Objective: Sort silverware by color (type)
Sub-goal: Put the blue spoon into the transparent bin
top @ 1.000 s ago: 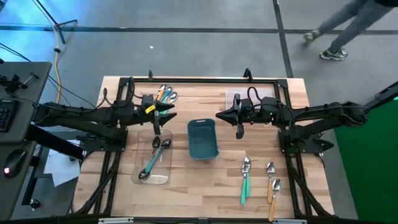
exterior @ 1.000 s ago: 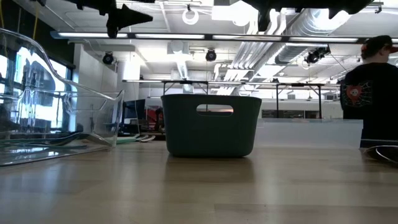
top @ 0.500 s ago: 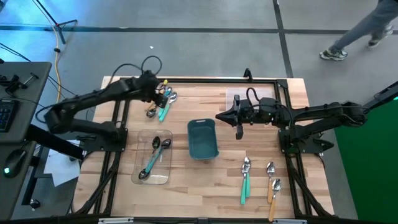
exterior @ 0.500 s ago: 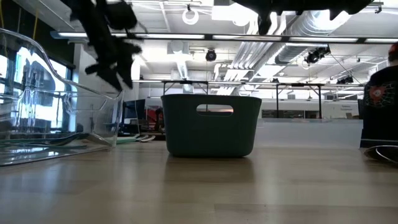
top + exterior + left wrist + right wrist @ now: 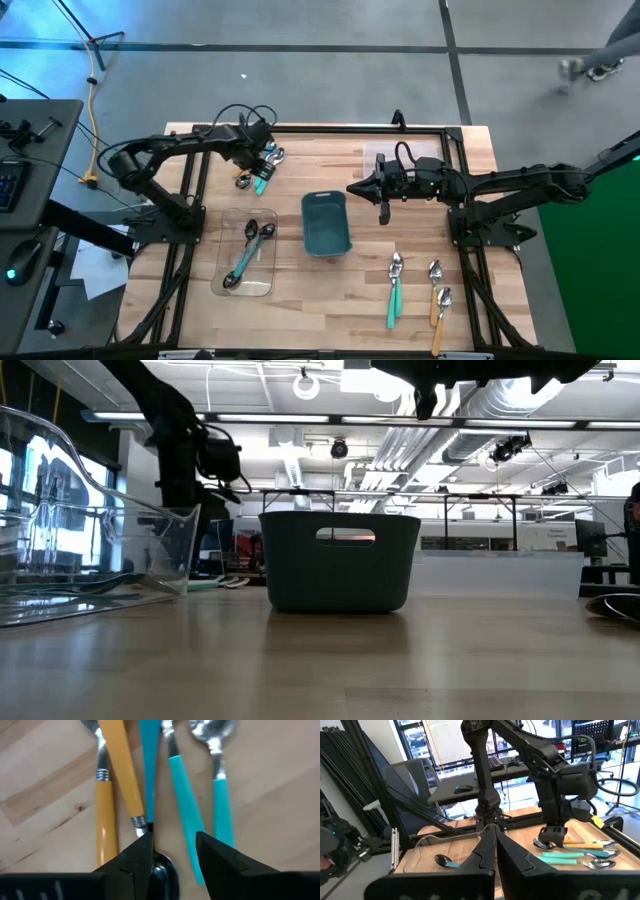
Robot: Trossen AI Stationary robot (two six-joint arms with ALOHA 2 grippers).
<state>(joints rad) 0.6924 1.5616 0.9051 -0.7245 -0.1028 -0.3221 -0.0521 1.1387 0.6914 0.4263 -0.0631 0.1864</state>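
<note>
Left gripper (image 5: 172,852) down on spoon pile (image 5: 262,165), tabletop 11 o'clock; jaws spread, straddling teal-handled spoon (image 5: 182,805), likely lining up pinch for sorting. Right gripper (image 5: 384,208) hovers centre, jaws pressed together, waiting.

I note the left gripper (image 5: 262,165) has left its earlier station above the clear tray (image 5: 247,256) and swung to the far-left corner of the worktop (image 5: 330,300), where it has come down onto the pile of spoons (image 5: 263,160). Its fingers (image 5: 141,851), spread wide a second ago, have started drawing in around a teal spoon (image 5: 183,805) among the orange and teal handles. The person (image 5: 598,62) walking on the floor beyond the worktop has moved on toward the right edge.
</note>
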